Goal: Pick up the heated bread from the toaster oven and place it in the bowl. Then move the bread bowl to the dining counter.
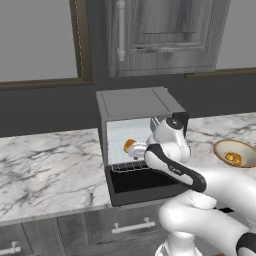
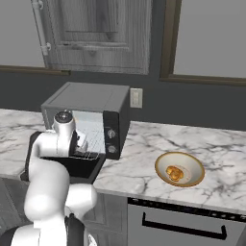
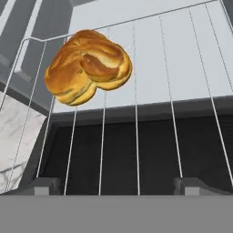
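Hand view: the heated bread (image 3: 88, 66) lies on the wire rack (image 3: 136, 113) inside the toaster oven (image 1: 135, 130), up and to the left of the tool (image 3: 116, 186). The two dark tips of the tool stand far apart and hold nothing. They are low, over the open black door (image 1: 142, 185), and the roll is well ahead of them.

To do this step well, I think the tool should slide left and deeper into the toaster oven, until one tip is on each side of the roll. Then it should close softly, because the roll looks lumpy and could slip. It should keep above the thin wires so it does not catch on them.

The toaster oven sits on a white marble worktop (image 1: 45, 165) with dark veins. To the right of the toaster oven rests the bowl (image 2: 179, 169), with something small and golden inside it. Under the worktop are dark drawers (image 1: 125, 227). Behind the toaster oven are a dark wall (image 2: 202, 103) and a grey wood cabinet (image 2: 96, 33).
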